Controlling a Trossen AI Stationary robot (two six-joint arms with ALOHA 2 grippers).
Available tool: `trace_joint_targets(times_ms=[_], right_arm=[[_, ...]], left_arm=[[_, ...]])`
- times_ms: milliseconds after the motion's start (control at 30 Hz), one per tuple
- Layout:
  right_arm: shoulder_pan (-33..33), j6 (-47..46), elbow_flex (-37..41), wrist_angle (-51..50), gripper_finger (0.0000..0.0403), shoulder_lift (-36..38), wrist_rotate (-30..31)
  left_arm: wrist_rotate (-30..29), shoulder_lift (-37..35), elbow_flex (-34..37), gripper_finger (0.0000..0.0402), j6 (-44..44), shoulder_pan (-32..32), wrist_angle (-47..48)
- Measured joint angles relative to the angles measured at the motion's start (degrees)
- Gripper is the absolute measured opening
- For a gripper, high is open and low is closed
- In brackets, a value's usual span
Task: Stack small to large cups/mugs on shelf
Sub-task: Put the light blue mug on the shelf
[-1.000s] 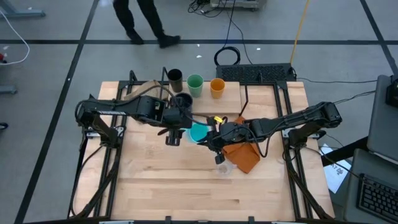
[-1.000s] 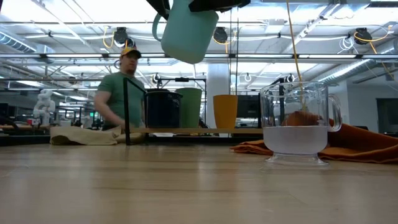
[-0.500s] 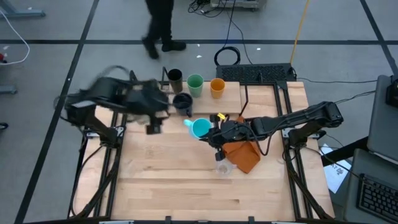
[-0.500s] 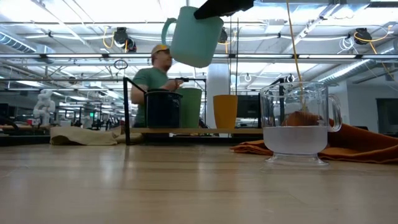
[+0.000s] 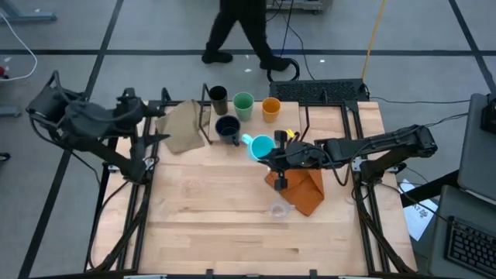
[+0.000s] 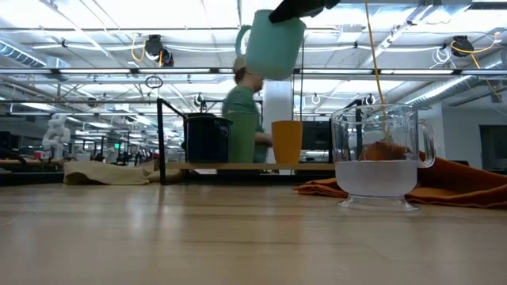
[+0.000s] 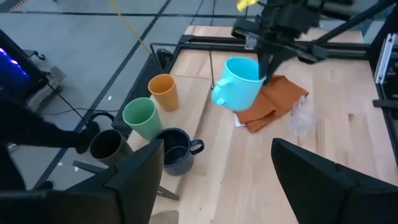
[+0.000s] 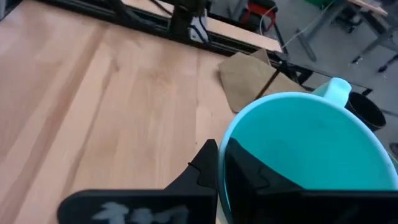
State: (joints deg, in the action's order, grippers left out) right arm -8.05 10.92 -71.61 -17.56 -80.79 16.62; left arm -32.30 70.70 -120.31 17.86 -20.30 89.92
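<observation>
Left gripper (image 5: 159, 124) still moving, open and empty, high above the table's left side; right gripper (image 5: 273, 155) clamped on light blue mug (image 5: 260, 145), aloft just near of shelf (image 5: 291, 112); mid-carry; next, probably lowering beside navy mug (image 5: 227, 128).

No legible text, label, brand, number or sign is found in any view. The right wrist view shows pale, blurred marks on the dark finger (image 8: 118, 208) at the picture's lower edge; these may be lettering, but they cannot be read. The cups, the mugs and the bench (image 5: 217, 225) carry no visible markings. The room beyond the bench, as seen in the low view, shows nothing readable.
</observation>
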Motion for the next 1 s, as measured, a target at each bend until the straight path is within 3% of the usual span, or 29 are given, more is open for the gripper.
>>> trace_joint_targets(times_ms=[300,533,767,1000], right_arm=[[4.19,-1.45,0.00,-3.31,0.0000,0.09,-0.46],[10.45,-3.30,0.00,-4.77,0.0000,0.09,-7.70],[15.19,-3.20,0.00,-3.54,0.0000,-2.39,-13.90],[17.46,-1.80,0.07,-2.63,0.0000,-6.36,-15.62]], left_arm=[[-3.50,-4.60,12.57,0.0298,6.53,-6.98,0.14],[-6.76,-7.29,23.26,0.0298,14.19,-11.54,0.11],[-8.72,-7.70,28.37,0.0298,20.30,-15.71,0.07],[-10.66,-7.70,29.61,0.0298,23.44,-18.78,-0.02]])
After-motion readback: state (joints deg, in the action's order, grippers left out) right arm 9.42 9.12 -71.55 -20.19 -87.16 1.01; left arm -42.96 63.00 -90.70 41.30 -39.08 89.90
